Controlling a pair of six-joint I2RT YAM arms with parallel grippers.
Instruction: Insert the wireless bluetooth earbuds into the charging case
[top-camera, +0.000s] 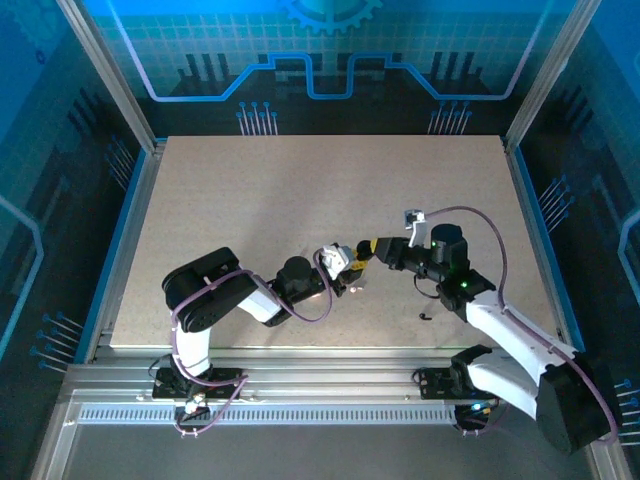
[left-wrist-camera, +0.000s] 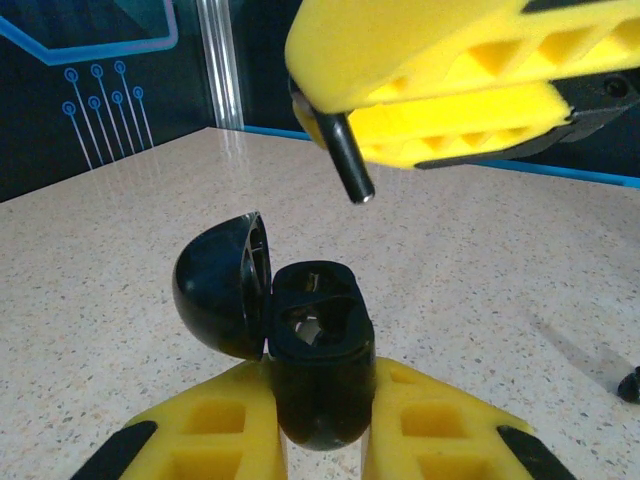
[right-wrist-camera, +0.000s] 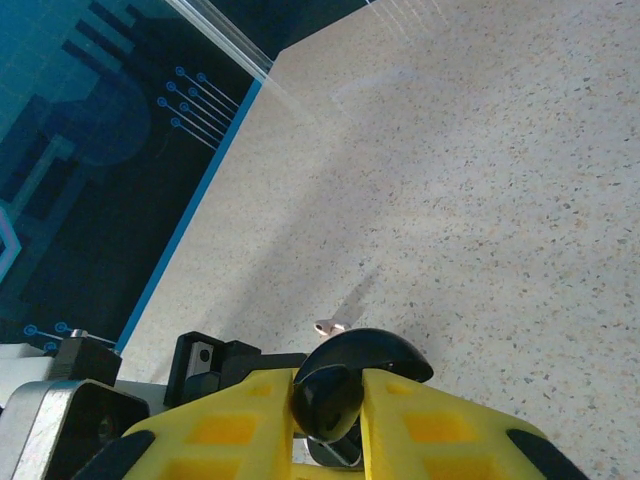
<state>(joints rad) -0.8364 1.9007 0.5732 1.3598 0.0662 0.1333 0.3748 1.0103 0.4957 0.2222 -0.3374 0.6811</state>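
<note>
Left fingers (left-wrist-camera: 210, 435): closed on the lower body of the charging case (left-wrist-camera: 318, 360), one finger on each flank, mouth turned up.
Charging case: black; the lid stands open to one side of the held body; two sockets are exposed and look empty.
Right fingers (left-wrist-camera: 430, 60): narrow, pinching a black earbud (left-wrist-camera: 350, 160) by its head (right-wrist-camera: 325, 400); the stem pokes down past the tips.
Earbud position: above the left fingers and just beyond the case's mouth, apart from it; not yet in a socket.
Step in hand: judged to be seating this earbud in one socket.
Doing it well: bring the stem over the socket's deeper well, then descend along the case's own axis. Stay clear of the raised lid. The left fingers should hold firm, since the rounded case could pivot between them. Release only once the head sits flush; a slanted stem is likely to catch on the rim.
Left arm pose: elbow folded back, forearm reaching toward the other arm, wrist low over the worktop (top-camera: 300, 180).
Right arm pose: stretched inward from its base, wrist tipped down over the left fingers.
Around the fingers: a loose black piece (top-camera: 427, 316) lies on the worktop on the right arm's side; a small pale piece (right-wrist-camera: 328, 326) lies just beyond the right fingers.
</note>
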